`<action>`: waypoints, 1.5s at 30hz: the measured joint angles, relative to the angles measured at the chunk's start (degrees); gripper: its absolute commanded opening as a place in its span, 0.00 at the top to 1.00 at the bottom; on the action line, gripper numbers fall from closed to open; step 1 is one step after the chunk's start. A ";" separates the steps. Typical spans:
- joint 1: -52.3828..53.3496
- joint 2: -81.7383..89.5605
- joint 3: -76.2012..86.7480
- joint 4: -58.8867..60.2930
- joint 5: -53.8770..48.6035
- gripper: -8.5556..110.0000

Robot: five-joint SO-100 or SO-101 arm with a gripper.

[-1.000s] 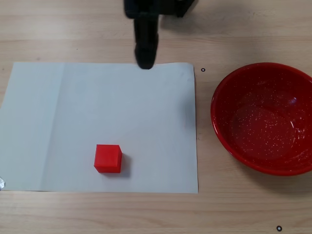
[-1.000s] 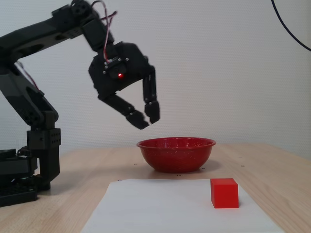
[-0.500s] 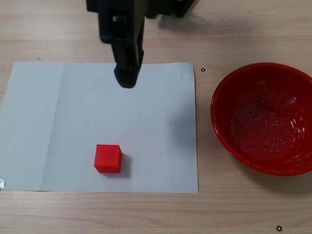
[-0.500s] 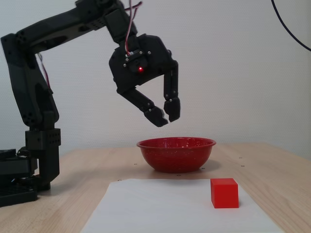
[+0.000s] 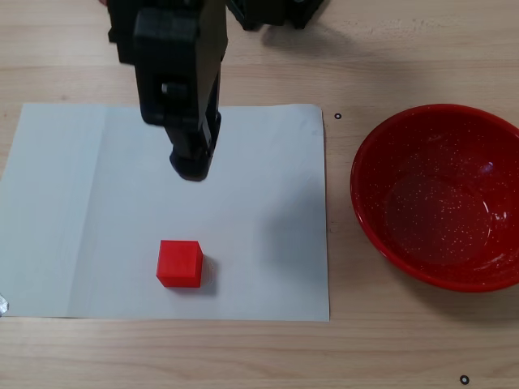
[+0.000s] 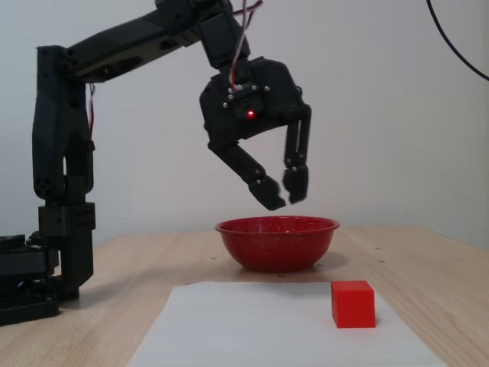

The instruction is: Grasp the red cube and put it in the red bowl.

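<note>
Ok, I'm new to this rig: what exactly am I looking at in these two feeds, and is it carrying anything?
It is a black jointed robot arm with a two-finger gripper. One fixed view looks straight down at the wooden table; the other looks across it from the side. A small matte red cube sits on a white sheet of paper. A large glossy red bowl with white speckles stands empty beside the sheet. The gripper hangs in the air above the paper, fingers slightly apart, holding nothing. The cube is untouched.
</note>
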 measured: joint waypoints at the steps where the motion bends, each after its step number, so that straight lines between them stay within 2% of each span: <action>1: 0.09 -1.05 -1.14 0.26 0.62 0.88; 19: -0.53 -20.13 -22.94 7.47 2.55 0.77; 31: -1.58 -29.09 -31.90 7.47 5.62 0.55; 41: -2.46 -36.30 -38.76 7.38 7.21 0.45; 45: -2.46 -38.41 -41.57 7.38 7.65 0.44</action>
